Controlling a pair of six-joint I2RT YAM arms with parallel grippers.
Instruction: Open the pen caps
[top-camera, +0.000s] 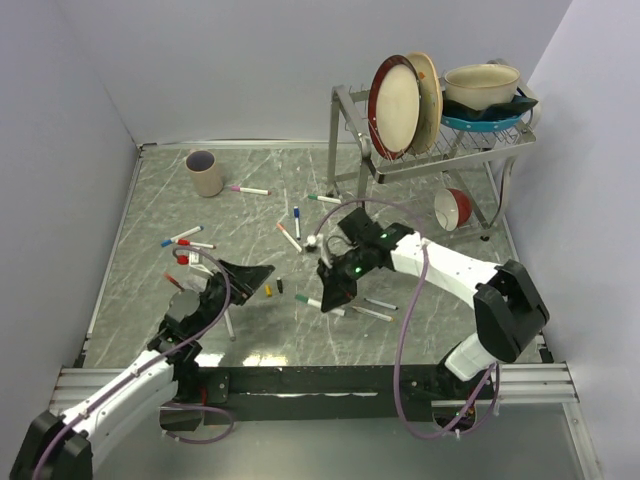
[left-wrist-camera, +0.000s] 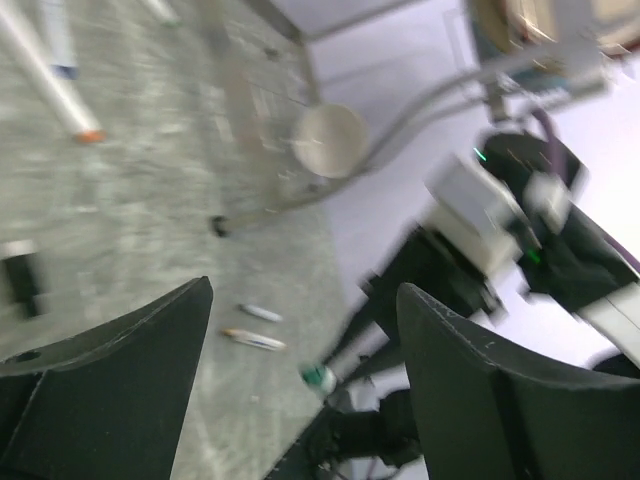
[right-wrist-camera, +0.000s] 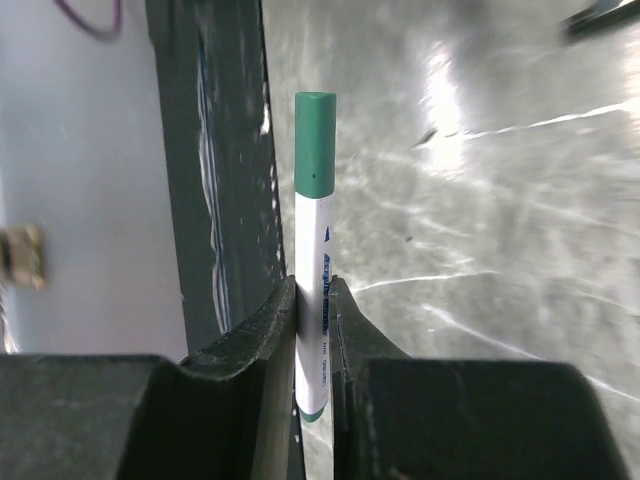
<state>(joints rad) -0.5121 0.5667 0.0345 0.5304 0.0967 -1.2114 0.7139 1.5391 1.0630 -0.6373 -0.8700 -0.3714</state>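
The green cap (right-wrist-camera: 315, 145) sits on its white pen (right-wrist-camera: 318, 265), and your right hand (right-wrist-camera: 312, 300) is clamped on the barrel just below it, so the cap sticks out past the fingertips. From above, that pen is low over the middle of the bench (top-camera: 130, 230), near its front edge. Your left hand (left-wrist-camera: 305, 290) has its fingers spread apart with nothing between them, and it points toward the right hand from the left.

Just beside the left hand lie one short yellow cap (top-camera: 267, 290) and one short black cap (top-camera: 279, 285), neither on a barrel as far as you can see.

Four capped pens lie singly across the middle:
- one pink (top-camera: 248, 189)
- one green (top-camera: 325, 199)
- one blue (top-camera: 296, 222)
- one orange (top-camera: 288, 238)

Two more pens (top-camera: 378, 308) lie side by side under the right arm. A cluster of pens (top-camera: 188, 250) on the left has blue, red and orange caps. It looks like about five, but they overlap too much for a sure count.

One beige cup (top-camera: 204, 172) stands at the back left. At the back right, one wire rack (top-camera: 345, 130) holds two upright plates (top-camera: 395, 105) and one cream bowl (top-camera: 482, 85) in a blue dish. One red bowl (top-camera: 455, 208) sits beneath it.

The bench is grey and marbled, glossy enough to show glare, with plain pale walls on three sides.
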